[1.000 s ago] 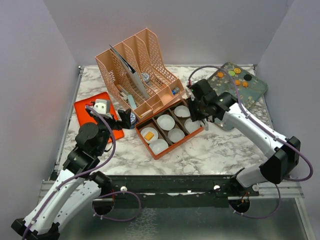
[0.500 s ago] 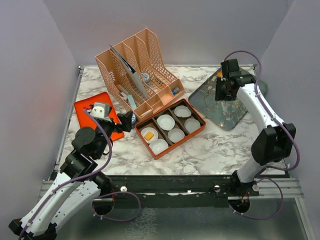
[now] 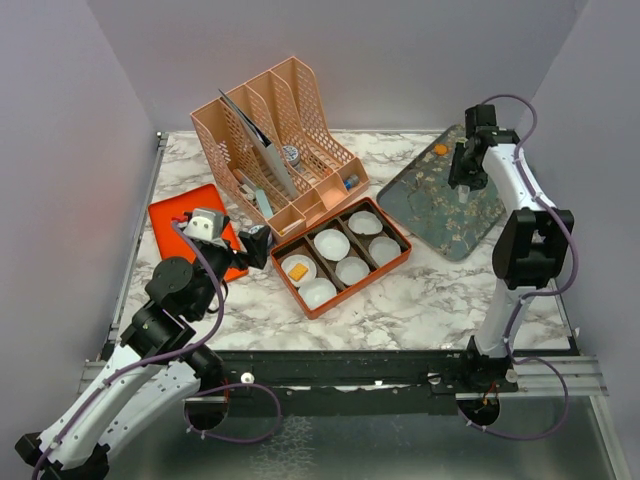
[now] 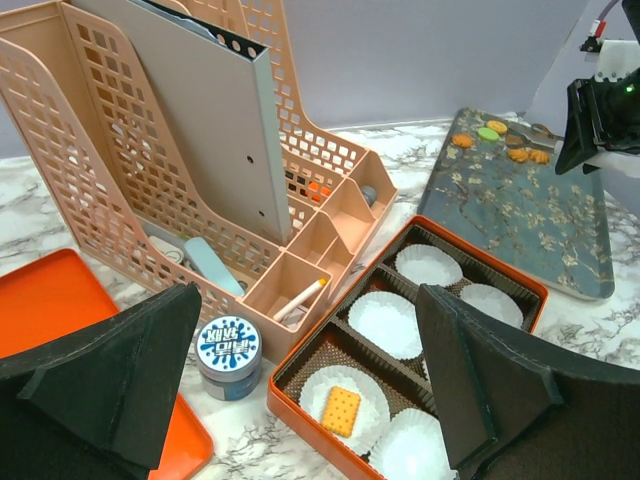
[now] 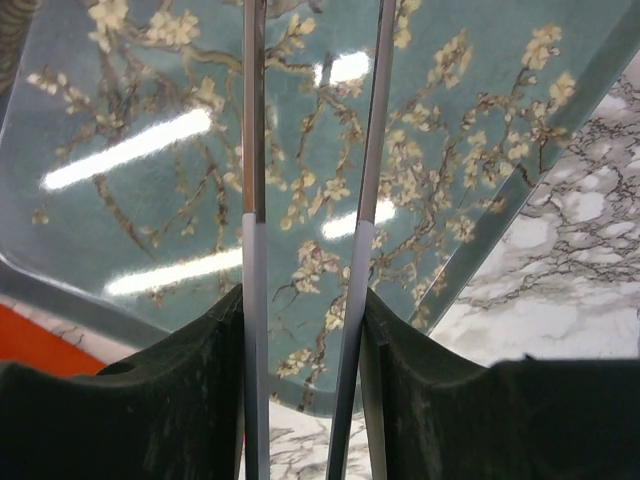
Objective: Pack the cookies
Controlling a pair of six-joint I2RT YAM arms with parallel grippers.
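One yellow-orange square cookie (image 3: pixel 298 271) (image 4: pixel 341 410) lies in a paper cup in the orange box (image 3: pixel 340 297) (image 4: pixel 300 412). On the far end of the blossom-patterned tray (image 3: pixel 430 200) (image 4: pixel 530 220) (image 5: pixel 150 100) sit several small cookies (image 4: pixel 497 127), among them a green one (image 4: pixel 488 134). From above, only one orange cookie (image 3: pixel 441 149) shows beside the right arm. My right gripper (image 3: pixel 466 168) (image 5: pixel 303 300) hangs over that tray, shut on metal tweezers (image 3: pixel 465 192) (image 5: pixel 255 150) whose blades stand apart with nothing between them. My left gripper (image 3: pixel 252 243) (image 4: pixel 308 290) is open by the box's left end.
A peach mesh file organizer (image 3: pixel 275 140) (image 4: pixel 150 150) stands behind the box, with a pen and small items in its front bins. A blue-and-white tin (image 4: pixel 228 350) sits between the organizer and a flat orange lid (image 3: pixel 175 215) (image 4: pixel 40 300). Several white cups in the box hold nothing.
My right arm has swung from over the box to the back right, above the patterned tray, still gripping the tweezers. The left arm has shifted slightly.
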